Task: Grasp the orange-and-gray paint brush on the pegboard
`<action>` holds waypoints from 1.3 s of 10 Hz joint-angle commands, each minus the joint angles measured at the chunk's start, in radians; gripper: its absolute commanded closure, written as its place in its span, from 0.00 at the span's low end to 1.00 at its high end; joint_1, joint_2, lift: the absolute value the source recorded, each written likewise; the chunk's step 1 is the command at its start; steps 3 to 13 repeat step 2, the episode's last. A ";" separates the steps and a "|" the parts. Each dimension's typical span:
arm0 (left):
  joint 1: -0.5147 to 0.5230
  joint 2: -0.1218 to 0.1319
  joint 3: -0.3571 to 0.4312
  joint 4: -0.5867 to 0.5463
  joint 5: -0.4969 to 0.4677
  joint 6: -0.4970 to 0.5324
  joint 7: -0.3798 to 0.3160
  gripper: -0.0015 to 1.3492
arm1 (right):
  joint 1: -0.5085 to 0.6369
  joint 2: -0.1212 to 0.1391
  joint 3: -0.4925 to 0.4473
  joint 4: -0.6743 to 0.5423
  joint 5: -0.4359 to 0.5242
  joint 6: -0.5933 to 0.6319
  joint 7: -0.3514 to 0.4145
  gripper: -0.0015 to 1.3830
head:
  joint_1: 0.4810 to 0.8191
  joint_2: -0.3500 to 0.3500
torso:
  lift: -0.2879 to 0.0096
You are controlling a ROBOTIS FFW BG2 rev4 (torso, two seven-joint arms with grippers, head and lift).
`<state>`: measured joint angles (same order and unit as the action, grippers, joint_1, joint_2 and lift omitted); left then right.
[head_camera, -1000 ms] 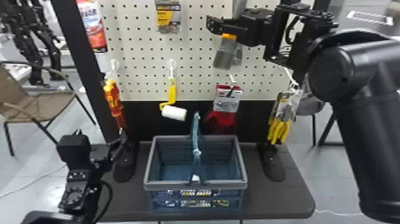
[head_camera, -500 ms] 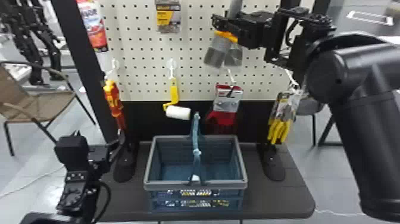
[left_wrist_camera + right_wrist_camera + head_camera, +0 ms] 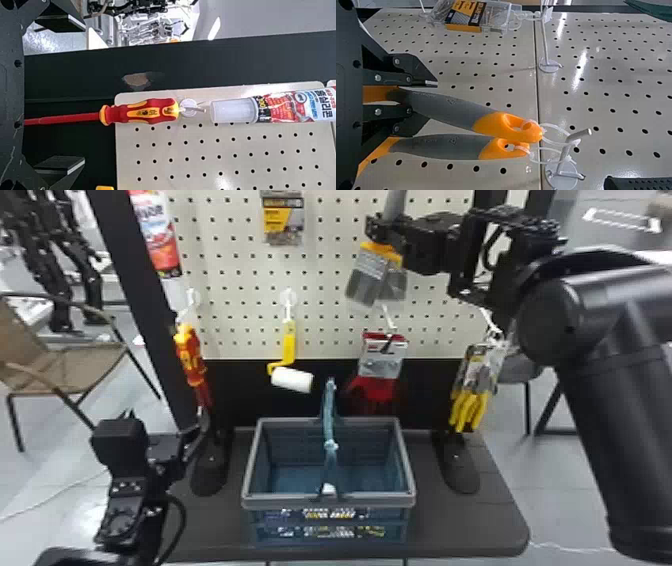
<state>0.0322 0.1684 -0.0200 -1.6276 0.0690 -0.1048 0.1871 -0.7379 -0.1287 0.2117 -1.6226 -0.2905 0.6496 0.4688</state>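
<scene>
Clamping is seen at the right claw (image 3: 421,101), whose two black fingers are closed on the gray handle of the orange-and-gray paint brush (image 3: 455,111), close to its orange ferrule. The brush's orange end is tied by a white loop to a wire hook (image 3: 575,136) on the pegboard (image 3: 240,290). A second brush (image 3: 451,145) of the same colours is tied to the same hook and lies between the gripped brush and the board. In the head view the gripped brush is held high on the pegboard, right of centre, with its head tilted out below the claw. A packet of screws (image 3: 474,16) is hung further along the board.

The left claw (image 3: 75,95) is parked low at the left end of the tabletop (image 3: 465,520), its fingers wide apart and nothing between them. It is faced toward a red-and-yellow screwdriver (image 3: 138,113) hung at the board's left edge, with a sealant tube (image 3: 277,111) hung just above it.

A yellow-handled paint roller (image 3: 290,375), red gloves (image 3: 375,385) and yellow-handled pliers (image 3: 470,395) are hung along the board's lower row. A blue-gray basket (image 3: 327,496) is set on the tabletop below, its handle raised upright
</scene>
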 commanded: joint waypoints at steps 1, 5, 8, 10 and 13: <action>0.000 -0.001 0.000 0.000 0.000 0.000 0.000 0.10 | 0.000 0.000 0.000 0.000 0.002 -0.001 -0.001 0.73 | 0.20 0.50 | 0.63; 0.000 -0.001 0.000 -0.002 0.000 -0.001 0.000 0.10 | 0.000 -0.002 0.000 0.000 0.002 -0.005 -0.001 0.73 | 0.20 0.50 | 0.63; 0.000 -0.001 0.000 -0.002 0.000 -0.001 0.000 0.10 | 0.000 -0.002 0.000 0.000 0.002 -0.005 -0.001 0.73 | 0.20 0.50 | 0.63; 0.000 -0.001 0.000 -0.002 0.000 -0.001 0.000 0.10 | 0.000 -0.002 0.000 0.000 0.002 -0.005 -0.001 0.73 | 0.20 0.50 | 0.63; 0.000 -0.001 0.000 -0.002 0.000 -0.001 0.000 0.10 | 0.000 -0.002 0.000 0.000 0.002 -0.005 -0.001 0.73 | 0.20 0.50 | 0.63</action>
